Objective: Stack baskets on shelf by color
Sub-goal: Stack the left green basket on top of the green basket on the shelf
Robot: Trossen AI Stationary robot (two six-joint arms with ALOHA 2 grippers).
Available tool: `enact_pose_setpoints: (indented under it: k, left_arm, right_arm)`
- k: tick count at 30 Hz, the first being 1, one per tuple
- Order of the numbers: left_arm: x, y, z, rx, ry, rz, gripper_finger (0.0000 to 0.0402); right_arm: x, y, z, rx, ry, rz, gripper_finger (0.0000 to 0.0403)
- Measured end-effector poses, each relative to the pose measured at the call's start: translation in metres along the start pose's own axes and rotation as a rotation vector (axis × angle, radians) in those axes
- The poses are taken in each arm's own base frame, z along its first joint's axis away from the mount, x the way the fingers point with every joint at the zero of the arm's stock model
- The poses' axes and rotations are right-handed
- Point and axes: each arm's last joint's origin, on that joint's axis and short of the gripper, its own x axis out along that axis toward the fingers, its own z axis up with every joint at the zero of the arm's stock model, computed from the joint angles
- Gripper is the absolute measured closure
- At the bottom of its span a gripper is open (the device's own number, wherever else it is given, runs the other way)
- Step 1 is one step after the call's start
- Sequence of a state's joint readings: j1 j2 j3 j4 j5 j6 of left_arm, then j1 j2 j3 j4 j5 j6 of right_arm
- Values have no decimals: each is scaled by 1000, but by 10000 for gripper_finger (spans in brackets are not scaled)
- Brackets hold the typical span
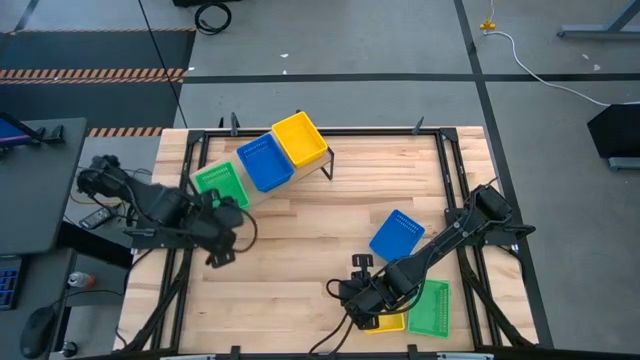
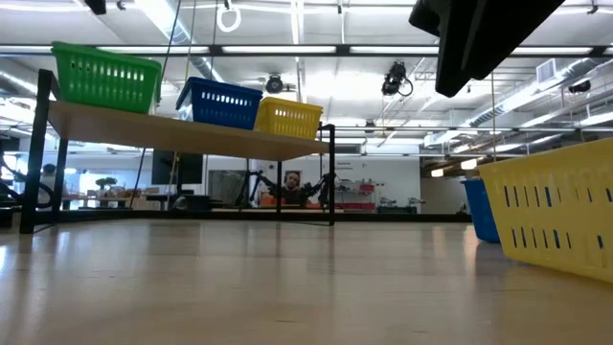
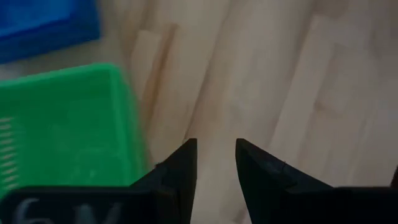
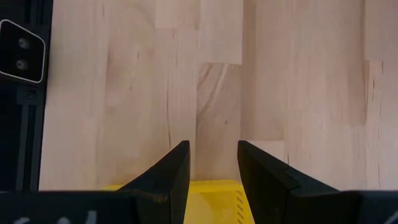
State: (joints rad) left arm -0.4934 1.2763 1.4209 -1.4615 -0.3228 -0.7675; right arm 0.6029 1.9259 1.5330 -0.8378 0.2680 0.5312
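Note:
On the shelf [image 1: 255,190] at the far left stand a green basket [image 1: 220,182], a blue basket [image 1: 265,160] and a yellow basket [image 1: 300,140] in a row. On the table at the near right lie a blue basket [image 1: 397,235], a green basket [image 1: 430,307] and a yellow basket [image 1: 388,322]. My left gripper [image 3: 216,149] is open and empty, above the table just near of the shelf's green basket [image 3: 62,124]. My right gripper [image 4: 213,152] is open above the yellow basket [image 4: 211,199]. Its fingertips point past the basket's rim at bare wood.
Black frame rails [image 1: 455,170] run along the table's left and right sides. A wide stretch of bare wooden tabletop [image 1: 300,260] lies between the shelf and the loose baskets. In the low view the yellow basket [image 2: 565,216] fills the right edge, with a dark arm part [image 2: 479,38] above it.

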Motion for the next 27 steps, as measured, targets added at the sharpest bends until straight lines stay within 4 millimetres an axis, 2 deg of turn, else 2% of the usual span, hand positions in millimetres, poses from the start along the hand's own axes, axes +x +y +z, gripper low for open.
enact_pose_setpoints:
  k: [4,10,18,27]
  left_arm:
    - [21,-6,-12,60,65,15,285]
    - [47,0,-19,101,129,92,285]
    - [54,3,-3,130,-2,107,285]
    - [58,18,7,83,-15,183,285]
  right_arm:
    - [0,0,1,3,-9,4,262]
    - [0,1,2,-4,-17,8,262]
    - [0,0,3,-6,-29,10,262]
    - [0,1,3,-8,-30,12,262]
